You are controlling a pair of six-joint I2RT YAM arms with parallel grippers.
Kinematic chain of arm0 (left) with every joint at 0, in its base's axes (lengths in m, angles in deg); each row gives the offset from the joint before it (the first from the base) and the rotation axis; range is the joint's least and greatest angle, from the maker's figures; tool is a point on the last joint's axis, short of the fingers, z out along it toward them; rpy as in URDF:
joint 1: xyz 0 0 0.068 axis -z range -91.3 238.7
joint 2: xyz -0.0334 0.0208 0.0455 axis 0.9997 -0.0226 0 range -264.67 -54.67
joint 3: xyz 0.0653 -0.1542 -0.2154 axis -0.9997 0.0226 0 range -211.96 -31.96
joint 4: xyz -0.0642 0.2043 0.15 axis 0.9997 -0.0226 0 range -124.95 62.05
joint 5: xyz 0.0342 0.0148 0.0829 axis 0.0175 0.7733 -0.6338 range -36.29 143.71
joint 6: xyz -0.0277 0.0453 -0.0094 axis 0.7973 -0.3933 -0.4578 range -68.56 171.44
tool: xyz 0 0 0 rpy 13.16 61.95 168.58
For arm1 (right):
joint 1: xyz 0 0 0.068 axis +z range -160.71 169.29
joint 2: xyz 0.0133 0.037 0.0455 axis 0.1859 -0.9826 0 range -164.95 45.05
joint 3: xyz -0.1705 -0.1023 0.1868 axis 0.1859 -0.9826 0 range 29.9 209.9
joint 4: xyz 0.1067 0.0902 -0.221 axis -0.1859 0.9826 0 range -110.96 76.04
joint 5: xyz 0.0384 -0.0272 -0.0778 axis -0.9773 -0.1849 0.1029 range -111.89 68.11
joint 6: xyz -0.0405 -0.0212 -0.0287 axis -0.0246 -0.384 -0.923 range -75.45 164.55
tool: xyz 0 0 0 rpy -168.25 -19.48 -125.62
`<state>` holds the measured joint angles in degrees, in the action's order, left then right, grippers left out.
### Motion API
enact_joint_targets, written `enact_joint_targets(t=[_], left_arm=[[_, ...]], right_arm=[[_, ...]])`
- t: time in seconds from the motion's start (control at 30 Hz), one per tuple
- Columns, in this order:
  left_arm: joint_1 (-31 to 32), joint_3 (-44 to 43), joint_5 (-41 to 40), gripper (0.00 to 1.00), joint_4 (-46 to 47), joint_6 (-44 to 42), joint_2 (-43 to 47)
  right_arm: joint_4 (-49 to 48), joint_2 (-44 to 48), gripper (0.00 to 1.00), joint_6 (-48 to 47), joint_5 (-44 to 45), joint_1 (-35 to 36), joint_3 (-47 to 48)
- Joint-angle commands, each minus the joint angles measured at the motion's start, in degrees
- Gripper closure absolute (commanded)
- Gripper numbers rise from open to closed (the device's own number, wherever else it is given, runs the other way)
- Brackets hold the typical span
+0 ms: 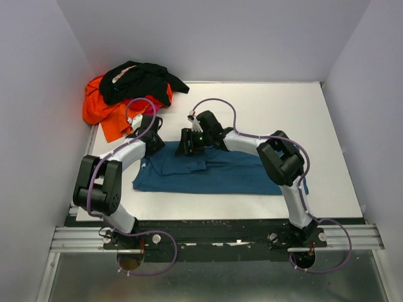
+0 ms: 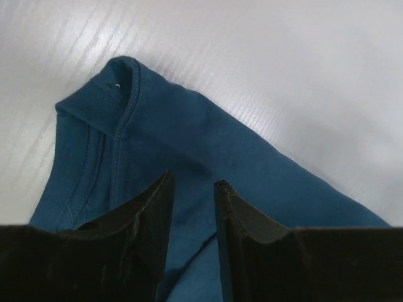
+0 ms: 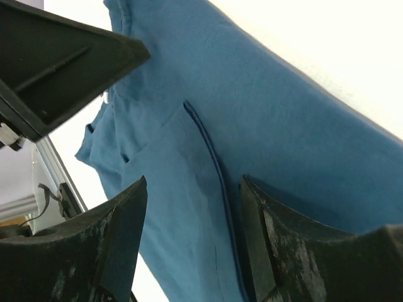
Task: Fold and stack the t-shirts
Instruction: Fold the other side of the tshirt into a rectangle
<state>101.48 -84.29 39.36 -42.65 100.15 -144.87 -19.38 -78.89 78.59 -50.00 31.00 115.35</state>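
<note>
On the table (image 1: 283,113): I see the teal-blue t-shirt (image 1: 214,173) lying flat across the near half, partly folded, its long side running left to right.
Back left corner: the black t-shirt (image 1: 141,80) sits crumpled on top of the orange t-shirt (image 1: 104,110). Both are heaped against the wall (image 1: 44,94) and lie apart from the teal one.
Claw, left: my left gripper (image 2: 192,179) hangs low over the shirt's upper left end, just short of the collar (image 2: 123,82). Its two fingers stand a narrow gap apart. I see blue cloth through the gap, and I read nothing as clamped between them.
Claw, right: my right gripper (image 3: 194,182) is spread wide over the upper edge of the same shirt, a little right of the left one. Flat cloth and a stitched hem (image 3: 208,145) show between the fingers, and nothing is gripped.
Spacing: from the top camera the two claws sit near each other along the shirt's far edge, and both arms reach in from the near rail.
Shirt surface: it is smooth on the right. At the left end a folded flap lies over the body.
</note>
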Motion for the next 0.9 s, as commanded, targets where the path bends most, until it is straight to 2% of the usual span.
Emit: enact_joint_targets(t=[0.0,0.13,0.47,0.7,0.8,0.87], left_arm=[[-0.38,-3.55,2.14,0.54,-1.64,-0.1,-4.46],[-1.09,-6.02,1.69,0.55,-3.05,-1.77,-7.8],[-1.7,-6.47,1.17,0.55,-1.3,-1.77,-11.41],[-1.7,-6.73,-1.12,0.55,-2.0,-2.83,-10.79],[-1.7,-6.55,-1.47,0.55,-1.65,-3.27,-9.83],[-1.7,-6.29,-1.56,0.55,-1.65,-3.44,-8.69]], right_arm=[[-3.25,-4.11,0.32,1.46,-3.16,1.61,3.41],[-6.76,-2.72,0.34,1.99,-6.76,2.32,-1.49],[-18.8,10.72,0.34,1.29,-17.93,5.39,-20.39],[-19.25,23.2,0.34,-1.61,-18.55,10.31,-34.54],[-17.5,28.21,0.33,-2.57,-16.45,10.41,-37.81],[-12.6,31.03,0.33,-4.59,-12.34,10.41,-37.03]])
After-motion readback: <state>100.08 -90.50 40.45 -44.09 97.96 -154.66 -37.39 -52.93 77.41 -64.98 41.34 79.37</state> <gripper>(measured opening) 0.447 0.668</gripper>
